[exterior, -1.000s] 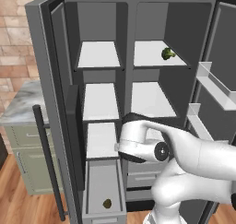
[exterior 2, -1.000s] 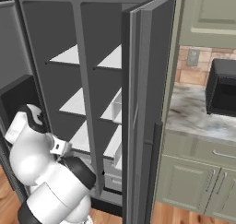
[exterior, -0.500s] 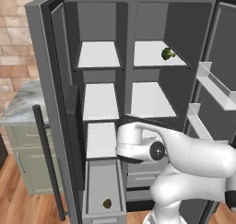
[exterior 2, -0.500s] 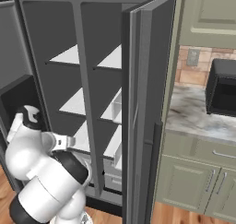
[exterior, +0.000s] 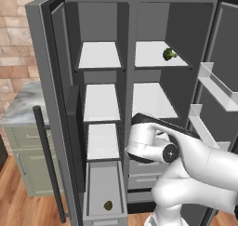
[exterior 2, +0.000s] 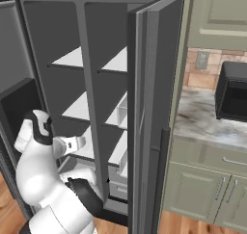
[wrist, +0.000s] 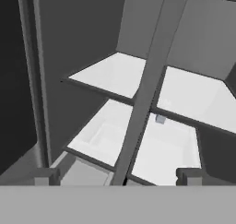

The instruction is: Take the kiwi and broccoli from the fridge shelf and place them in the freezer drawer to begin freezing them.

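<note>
The kiwi [exterior: 108, 205] lies on the grey floor of the freezer drawer [exterior: 103, 188], at the lower left of the left base view, near the drawer's front wall. The broccoli [exterior: 169, 54] sits on the fridge shelf [exterior: 153, 57] in the upper right of that view, toward the shelf's right side, stem pointing right. The drawer stands pulled out below the narrower white shelves of the left column. The arm [exterior: 186, 160] fills the lower right of the left base view, its wrist in front of the divider between the two columns, well below the broccoli and above the drawer. In the hand view the tool [wrist: 117, 176] looks into the cabinet with its two tips far apart at the bottom corners of the frame, jaws wide and nothing between them; the divider [wrist: 147, 85] runs up the middle, with white shelves on either side.
</note>
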